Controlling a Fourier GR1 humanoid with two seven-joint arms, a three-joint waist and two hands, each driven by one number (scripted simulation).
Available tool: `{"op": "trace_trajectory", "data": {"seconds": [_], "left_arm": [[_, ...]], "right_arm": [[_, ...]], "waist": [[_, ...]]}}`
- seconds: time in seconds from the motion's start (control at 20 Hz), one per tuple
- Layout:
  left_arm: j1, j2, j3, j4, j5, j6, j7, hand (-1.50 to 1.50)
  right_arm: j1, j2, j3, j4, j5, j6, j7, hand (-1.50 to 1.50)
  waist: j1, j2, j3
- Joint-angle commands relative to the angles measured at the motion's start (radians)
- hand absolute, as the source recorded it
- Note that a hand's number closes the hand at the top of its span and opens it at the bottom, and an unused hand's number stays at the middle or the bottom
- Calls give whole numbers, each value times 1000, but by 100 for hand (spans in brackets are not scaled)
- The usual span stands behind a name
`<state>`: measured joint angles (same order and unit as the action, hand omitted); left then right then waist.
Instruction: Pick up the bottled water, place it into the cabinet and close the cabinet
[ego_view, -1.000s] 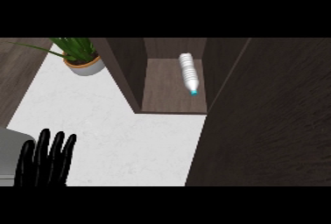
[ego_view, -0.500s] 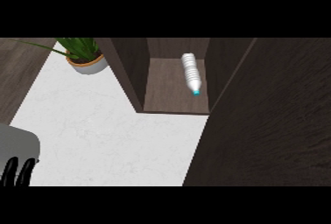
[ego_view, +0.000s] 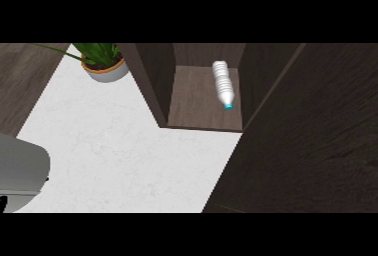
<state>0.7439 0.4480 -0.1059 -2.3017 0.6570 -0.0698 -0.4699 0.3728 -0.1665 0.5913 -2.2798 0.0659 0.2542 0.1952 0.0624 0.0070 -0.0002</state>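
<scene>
The biggest thing in the head view is a broad dark wood panel (ego_view: 310, 145) filling the 3 to 5 o'clock side. I take it to be the open cabinet door, though its hinge line does not show. Next is the white marbled worktop (ego_view: 125, 150), running from the centre out to 7 o'clock, with darker wood flooring beyond it at 9 to 10 o'clock. The cabinet (ego_view: 193, 100) stands at 12 o'clock, its compartment open toward the viewer.

A grey rounded object (ego_view: 21, 170) sits at the 8 o'clock edge, well apart from the cabinet. Only a sliver of the left hand is in view, so whether the fingers are spread, pressed together or pinching anything cannot be told.

A potted plant (ego_view: 102, 65) stands on the worktop at 11 o'clock, just beside the cabinet's left wall.

The bottled water (ego_view: 221, 82) lies on its side on the compartment floor, along the right wall. Its teal cap points toward 6 o'clock and stops short of the front edge.

With the bottle lying in the cabinet and nothing holding it, picking and placing look finished. Closing the cabinet is the step in hand.

The next move calls for a hand to come up from the lower edge to the door panel and swing it across the opening. The bottle looks far enough inside that the door should pass it.
</scene>
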Motion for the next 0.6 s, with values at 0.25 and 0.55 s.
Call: {"op": "trace_trajectory", "data": {"seconds": [0.25, 0.55], "left_arm": [[152, 43, 194, -24, 173, -165, -27, -150], [226, 11, 280, 10, 227, -285, -55, -150]], "right_arm": [[-394, 164, 152, 112, -106, -276, 235, 150], [-648, 166, -61, 293, -310, -308, 232, 150]], "waist": [[-5, -7, -2], [-22, -6, 0]]}}
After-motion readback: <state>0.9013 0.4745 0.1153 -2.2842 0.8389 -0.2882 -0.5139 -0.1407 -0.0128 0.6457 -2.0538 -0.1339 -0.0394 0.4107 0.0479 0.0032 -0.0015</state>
